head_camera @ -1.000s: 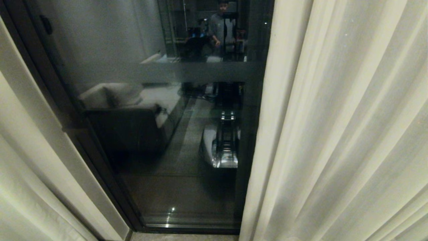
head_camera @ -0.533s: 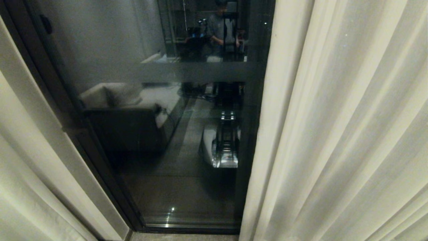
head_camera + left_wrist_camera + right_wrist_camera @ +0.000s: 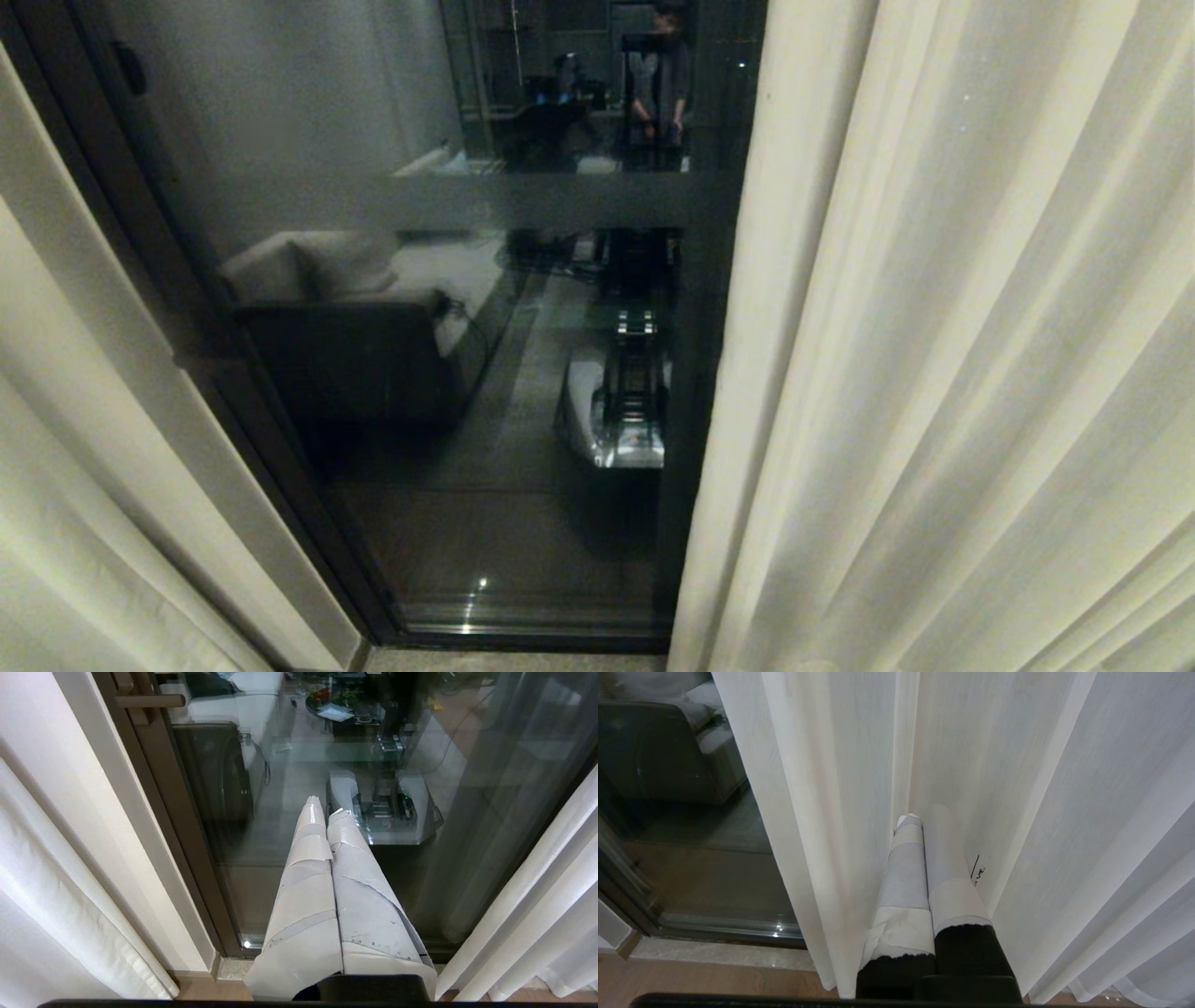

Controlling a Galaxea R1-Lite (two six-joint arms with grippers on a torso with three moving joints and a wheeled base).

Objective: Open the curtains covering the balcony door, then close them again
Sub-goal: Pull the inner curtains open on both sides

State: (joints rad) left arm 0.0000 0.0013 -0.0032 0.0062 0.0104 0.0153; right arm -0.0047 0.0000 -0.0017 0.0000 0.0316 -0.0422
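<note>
The curtains were found parted: the right curtain panel [image 3: 952, 373] hung from 12 to 6 o'clock over the right half of the head view, and the left curtain panel [image 3: 65, 485] was gathered at 8 o'clock. Between them the balcony door [image 3: 485, 373] stood exposed, its dark frame [image 3: 271, 467] running toward 7 o'clock and its glass reflecting a sofa, the robot itself and a person standing at 12 o'clock.

The left gripper [image 3: 324, 805] pointed at the bare glass, jaws clenched on nothing and touching no fabric. The right gripper [image 3: 920, 814] sat among the pleats of the right panel, jaws clenched; the taped fingers [image 3: 901, 877] lay against the cloth, but no fold appeared caught between them.

Assessment: the door was uncovered across the central opening, so the opening stage appeared largely done. Whether the right panel was drawn fully back could not be determined. The closing stage remained outstanding, with both panels to be drawn to the middle.
</note>
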